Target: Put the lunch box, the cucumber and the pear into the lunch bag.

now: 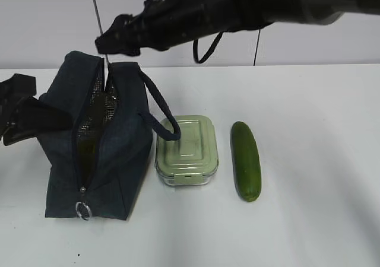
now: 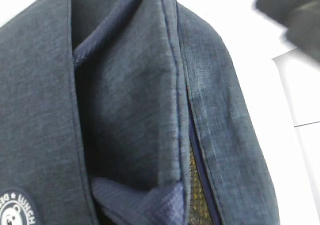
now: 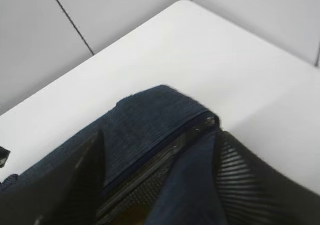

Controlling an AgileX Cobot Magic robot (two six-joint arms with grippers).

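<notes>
The lunch bag point(image 1: 119, 160) sits on the left of the white counter point(image 1: 309, 219). It's unzipped along the top and gaping open, with the metal ring pull point(image 1: 83, 210) at the near end. One strap handle point(image 1: 160, 110) flops over the corner of the lunch box point(image 1: 187, 151), which stands just beside the bag with its pale green lid on. The cucumber point(image 1: 246, 160) lies on the counter just right of the box, not touching it.

The right gripper point(image 1: 116, 41) reaches across from the upper right and hangs over the bag's far end. In the wrist view its jaws stand wide, with the dark fingers point(image 3: 250, 180) either side of the opening.

The left gripper point(image 1: 18, 110) is at the bag's left side with its jaws closed tight. Can't tell if it's pinching any fabric, since its wrist view is just navy cloth up close.
</notes>
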